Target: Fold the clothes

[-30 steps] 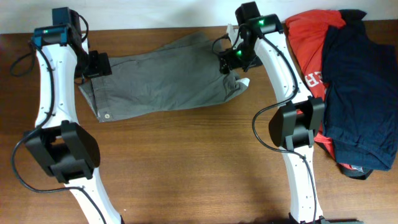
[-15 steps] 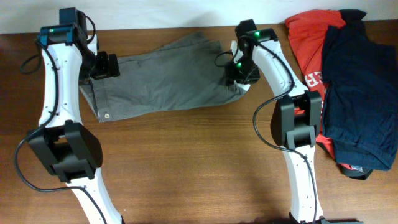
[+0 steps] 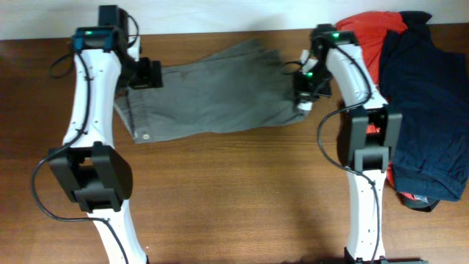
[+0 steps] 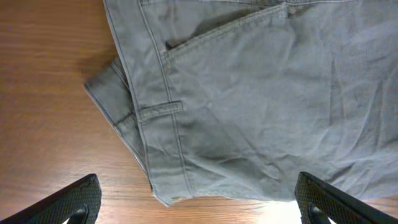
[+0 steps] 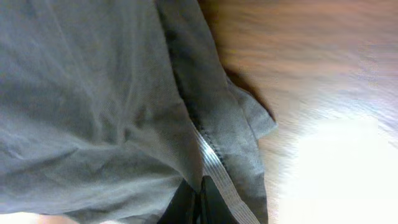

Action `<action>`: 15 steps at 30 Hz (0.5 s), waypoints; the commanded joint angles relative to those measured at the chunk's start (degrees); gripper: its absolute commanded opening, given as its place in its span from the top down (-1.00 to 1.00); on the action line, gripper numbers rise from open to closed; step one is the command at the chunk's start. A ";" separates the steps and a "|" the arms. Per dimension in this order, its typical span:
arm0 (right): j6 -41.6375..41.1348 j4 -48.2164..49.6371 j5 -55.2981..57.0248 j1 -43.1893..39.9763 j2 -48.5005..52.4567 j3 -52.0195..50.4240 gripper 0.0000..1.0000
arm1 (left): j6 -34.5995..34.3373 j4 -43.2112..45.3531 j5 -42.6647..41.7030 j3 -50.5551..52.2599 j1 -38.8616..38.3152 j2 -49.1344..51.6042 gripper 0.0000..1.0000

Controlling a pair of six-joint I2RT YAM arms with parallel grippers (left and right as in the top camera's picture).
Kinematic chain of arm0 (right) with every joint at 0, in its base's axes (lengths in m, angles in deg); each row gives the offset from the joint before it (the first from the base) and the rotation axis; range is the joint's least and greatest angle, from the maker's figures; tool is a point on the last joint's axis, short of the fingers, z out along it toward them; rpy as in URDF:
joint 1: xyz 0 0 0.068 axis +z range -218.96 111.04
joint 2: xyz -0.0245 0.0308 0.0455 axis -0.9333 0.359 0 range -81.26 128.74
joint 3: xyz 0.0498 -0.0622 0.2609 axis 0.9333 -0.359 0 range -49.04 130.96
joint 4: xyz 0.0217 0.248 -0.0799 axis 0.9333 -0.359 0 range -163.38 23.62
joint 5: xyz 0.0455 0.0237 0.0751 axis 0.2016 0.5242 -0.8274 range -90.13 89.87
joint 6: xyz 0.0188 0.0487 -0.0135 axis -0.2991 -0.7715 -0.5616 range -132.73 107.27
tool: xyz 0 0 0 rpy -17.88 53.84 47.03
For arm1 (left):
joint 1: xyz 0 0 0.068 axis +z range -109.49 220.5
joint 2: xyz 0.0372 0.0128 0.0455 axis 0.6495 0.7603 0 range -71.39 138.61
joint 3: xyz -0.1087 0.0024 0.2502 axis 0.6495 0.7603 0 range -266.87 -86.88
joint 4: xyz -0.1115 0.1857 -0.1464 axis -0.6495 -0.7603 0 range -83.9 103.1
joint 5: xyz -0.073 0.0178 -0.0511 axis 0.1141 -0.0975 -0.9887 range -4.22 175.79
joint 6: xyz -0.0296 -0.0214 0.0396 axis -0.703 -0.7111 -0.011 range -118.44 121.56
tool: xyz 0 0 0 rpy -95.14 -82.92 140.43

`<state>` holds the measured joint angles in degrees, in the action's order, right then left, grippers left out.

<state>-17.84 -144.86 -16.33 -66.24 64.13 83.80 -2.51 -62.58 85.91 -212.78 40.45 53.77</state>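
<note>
Grey-khaki shorts (image 3: 212, 94), laid flat at far side of desk (image 3: 234, 191) for folding. Leg hem (image 5: 217, 149) pinched in right end effector (image 5: 198, 200), likely tensioning cloth; left end effector (image 4: 199, 202) spread wide above waistband (image 4: 155, 112), apparently poised to grasp.

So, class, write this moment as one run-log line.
shorts: on table | left gripper: jaws open above waistband | right gripper: jaws shut on shorts' edge
</note>
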 commanded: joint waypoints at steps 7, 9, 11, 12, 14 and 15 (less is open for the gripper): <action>3.54 -6.32 -2.62 -6.97 -1.07 -0.28 0.92 | 0.57 -0.24 -0.83 0.37 -5.46 0.52 -0.98; 5.77 -8.04 -6.14 -8.11 -1.27 -0.28 0.92 | -0.33 0.22 -0.85 1.57 -6.21 0.52 -0.98; 6.86 -9.46 -7.80 -8.83 -1.53 -0.28 0.92 | -0.46 0.94 -0.90 3.26 -6.82 0.52 -0.98; 6.93 -10.14 -7.69 -8.92 -1.77 -0.28 0.92 | -0.46 1.33 -0.90 4.39 -7.17 0.52 -0.98; 7.32 -11.02 -7.65 -8.81 -2.36 -0.28 0.92 | -0.46 2.34 -0.87 6.95 -7.74 0.52 -0.98; 7.61 -11.45 -7.61 -8.50 -2.84 -0.28 0.92 | -0.46 2.82 -0.87 8.41 -7.98 0.52 -0.98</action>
<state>-12.46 -155.33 -21.95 -74.81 64.10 83.80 -2.60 -60.59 85.71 -208.32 33.30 53.77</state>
